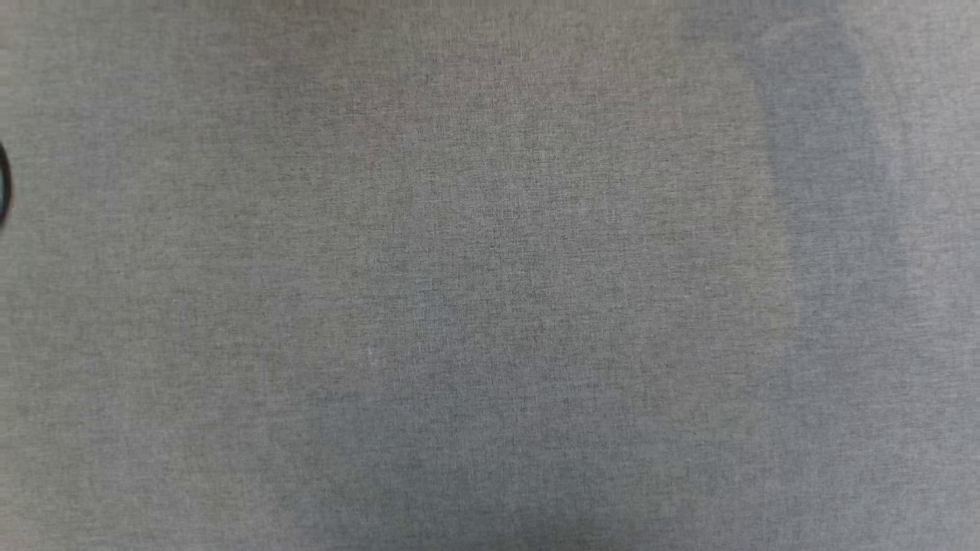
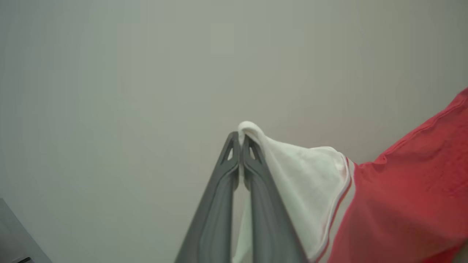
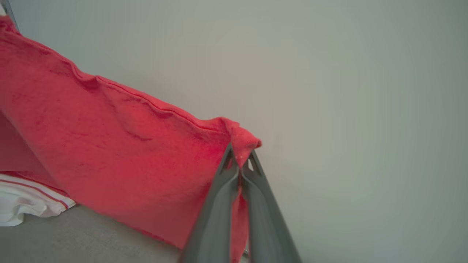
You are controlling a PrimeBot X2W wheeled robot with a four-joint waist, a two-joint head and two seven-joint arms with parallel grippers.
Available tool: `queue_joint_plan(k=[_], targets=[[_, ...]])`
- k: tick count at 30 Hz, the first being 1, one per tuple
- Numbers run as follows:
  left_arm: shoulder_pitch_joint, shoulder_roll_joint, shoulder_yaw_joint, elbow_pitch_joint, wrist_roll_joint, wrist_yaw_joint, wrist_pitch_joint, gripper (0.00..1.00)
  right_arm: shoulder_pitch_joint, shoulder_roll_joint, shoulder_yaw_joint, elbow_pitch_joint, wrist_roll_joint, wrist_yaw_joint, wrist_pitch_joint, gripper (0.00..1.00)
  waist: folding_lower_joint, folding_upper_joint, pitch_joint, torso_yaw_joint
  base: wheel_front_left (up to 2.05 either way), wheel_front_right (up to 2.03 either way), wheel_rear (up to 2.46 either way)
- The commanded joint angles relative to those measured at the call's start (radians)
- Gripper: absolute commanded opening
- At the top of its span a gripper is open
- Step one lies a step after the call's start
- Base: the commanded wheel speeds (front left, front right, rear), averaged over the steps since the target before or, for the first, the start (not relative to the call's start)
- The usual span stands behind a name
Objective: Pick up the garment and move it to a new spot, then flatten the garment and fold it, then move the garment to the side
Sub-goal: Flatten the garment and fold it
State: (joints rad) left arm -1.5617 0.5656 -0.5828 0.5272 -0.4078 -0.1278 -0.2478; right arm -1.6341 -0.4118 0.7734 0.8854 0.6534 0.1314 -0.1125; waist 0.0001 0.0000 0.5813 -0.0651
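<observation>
**Head view.** A flat grey woven cloth surface (image 1: pixel 490 275) runs from edge to edge, with soft darker shadows at the right and along the bottom. A small dark curved object (image 1: pixel 3 184) cuts in at the left border. What it is cannot be told.

**Left wrist view.** A corner of a grey panel (image 2: pixel 11 233) sits at the lower left, in front of a plain pale wall (image 2: pixel 146 73). At centre is the left gripper (image 2: pixel 240 138). Its two long dark grey fingers are pressed together at the tips and pinch a fold of a white sleeve (image 2: pixel 303 182). The sleeve belongs to the garment (image 2: pixel 402 190), a red knit T-shirt with white short sleeves. From the pinch the sleeve drapes rightward to a red-and-white striped trim (image 2: pixel 345 193) at the seam. The red body then continues to the right border.

**Right wrist view.** At the lower left, a white sleeve with thin red stripes (image 3: pixel 22 199) lies bunched on the grey surface (image 3: pixel 91 237). Above it the red body hangs as a broad sheet with a few shallow creases. Its stitched hem slopes down from the upper left to the right gripper (image 3: pixel 240 160). This gripper's fingers are closed tip to tip on the red hem corner.

**Position.** The garment is held off the surface by both grippers, the left on a sleeve and the right on a hem corner. The bunched sleeve touches the grey cloth.
</observation>
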Motion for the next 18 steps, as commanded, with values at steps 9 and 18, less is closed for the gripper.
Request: queue_joint_plan(k=[9, 18], targets=[[0.454, 0.053, 0.07, -0.208, -0.031, 0.065, -0.014, 0.0, 0.28, -0.092, 0.155, -0.145, 0.133, -0.001, -0.033, 0.0, -0.0001, 0.0, -0.153, 0.022, 0.0, 0.0, 0.0], [0.902, 0.041, 0.139, -0.324, -0.041, 0.1, -0.014, 0.0, 0.565, -0.191, 0.262, -0.281, 0.21, -0.001, -0.039, 0.0, -0.0001, 0.0, -0.275, 0.037, 0.0, 0.0, 0.0]])
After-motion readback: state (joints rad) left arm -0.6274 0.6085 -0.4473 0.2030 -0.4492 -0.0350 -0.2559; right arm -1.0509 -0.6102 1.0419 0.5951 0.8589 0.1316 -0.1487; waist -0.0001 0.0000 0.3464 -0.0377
